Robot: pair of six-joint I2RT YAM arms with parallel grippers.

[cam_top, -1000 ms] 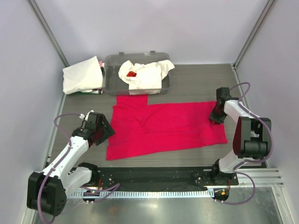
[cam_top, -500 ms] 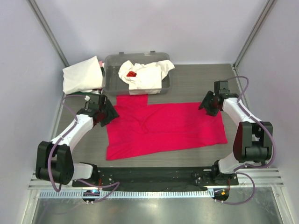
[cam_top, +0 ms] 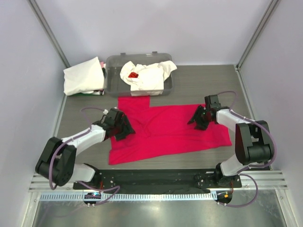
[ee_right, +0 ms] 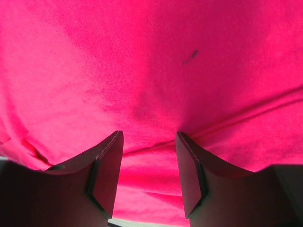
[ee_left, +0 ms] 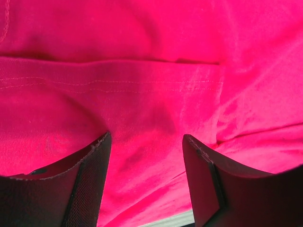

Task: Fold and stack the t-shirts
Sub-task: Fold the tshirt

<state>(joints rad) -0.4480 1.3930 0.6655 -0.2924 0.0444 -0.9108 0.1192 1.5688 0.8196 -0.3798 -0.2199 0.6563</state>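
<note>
The crimson t-shirt lies spread flat on the table's middle. My left gripper is open and low over its left part, where a hemmed edge shows in the left wrist view. My right gripper is open and low over its right part; red cloth fills the right wrist view. Neither holds cloth. A cream t-shirt with a small red mark lies crumpled in the tub. A folded white t-shirt lies at the back left.
The clear grey plastic tub stands at the back centre, just beyond the red shirt. Grey walls and metal posts close in the table on three sides. The black base rail runs along the near edge.
Both arms have swung inward from the shirt's outer edges. My left gripper moved right onto the shirt's left part; my right gripper moved left onto its right part. The shirt has not visibly shifted.
</note>
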